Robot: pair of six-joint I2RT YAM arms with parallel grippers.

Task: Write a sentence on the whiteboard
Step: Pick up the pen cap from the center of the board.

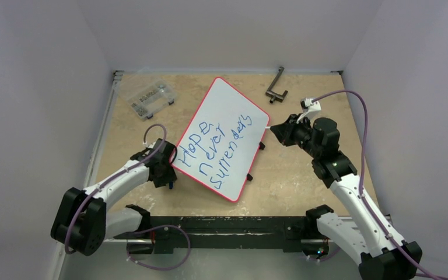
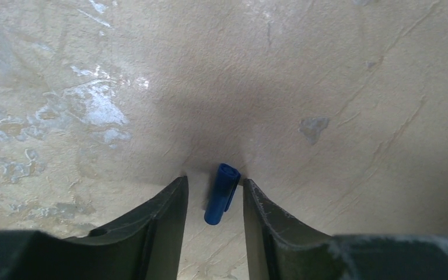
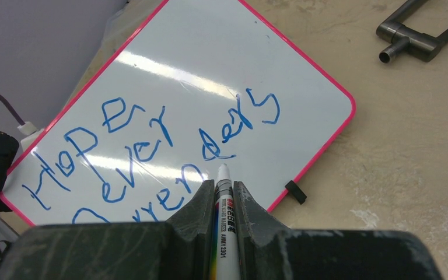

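Observation:
The whiteboard lies slanted mid-table, white with a red rim. On it the sentence in blue marker reads "Hope never surrenders". My right gripper hovers at the board's right edge, shut on a white marker whose bare tip points at the lettering. My left gripper is low over the table just left of the board. Its jaws stand apart around a small blue cap lying on the table, with a gap on the cap's left side.
A clear plastic parts box sits at the back left. A dark metal handle lies at the back, right of the board. Small black clips stick out from the board's rim. White walls enclose the table.

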